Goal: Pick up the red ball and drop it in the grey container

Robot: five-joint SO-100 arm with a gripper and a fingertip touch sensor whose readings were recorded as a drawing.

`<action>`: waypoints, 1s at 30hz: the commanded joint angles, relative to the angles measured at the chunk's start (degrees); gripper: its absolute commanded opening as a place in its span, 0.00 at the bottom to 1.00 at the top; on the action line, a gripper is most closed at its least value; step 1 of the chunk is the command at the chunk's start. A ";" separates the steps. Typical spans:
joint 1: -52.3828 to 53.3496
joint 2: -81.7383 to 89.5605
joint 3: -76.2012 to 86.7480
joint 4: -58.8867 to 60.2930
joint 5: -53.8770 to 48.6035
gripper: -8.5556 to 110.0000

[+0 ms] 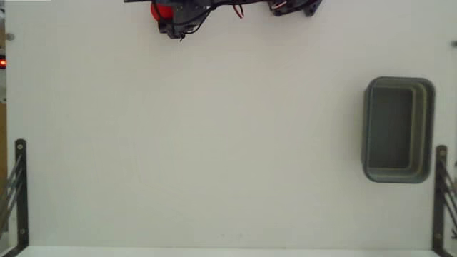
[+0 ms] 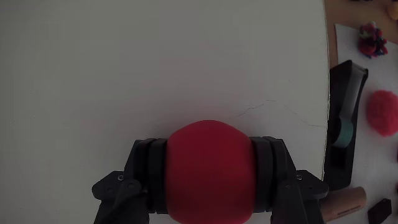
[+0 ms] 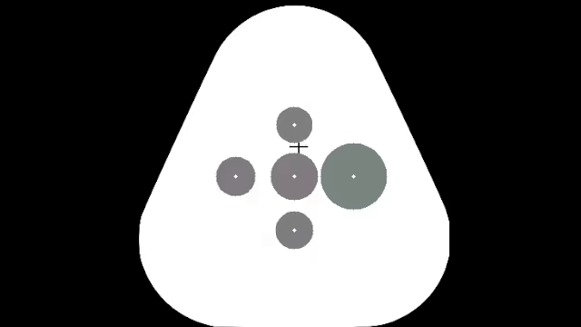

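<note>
Surface: a plain white tabletop (image 1: 214, 143), filling the fixed view, with dark metal brackets (image 1: 20, 193) standing at its lower corners.

Fixed view. The grey container (image 1: 398, 130) is sitting at the right side of the table, empty as far as can be seen. The gripper (image 1: 171, 21) is showing only partly at the top edge, well apart from the container, with a patch of the red ball (image 1: 160, 11) peeking out beside the black parts. How the jaws are standing cannot be told here.

Wrist view. The ball is filling the lower middle of the picture, and the gripper (image 2: 210, 171) is clamping it, one black pad pressing on each side at its widest line. Its surface is looking smooth and matt; judged light and possibly slightly yielding, so a hold across the middle should be keeping it from rolling out. A faint crack line is running across the white surface above it.

Only the wrist view is showing the grasp, plus clutter beyond the table edge: a tape dispenser (image 2: 346, 112) and a fuzzy red object (image 2: 384, 112). Only the fixed view is showing the container.
</note>
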State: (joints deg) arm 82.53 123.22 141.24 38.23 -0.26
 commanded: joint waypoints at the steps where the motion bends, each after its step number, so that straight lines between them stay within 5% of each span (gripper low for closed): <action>1: 1.39 1.88 -2.22 2.25 0.26 0.63; 30: 1.39 0.89 -34.21 33.24 0.26 0.63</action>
State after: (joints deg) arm 82.53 123.22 112.59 68.82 -0.18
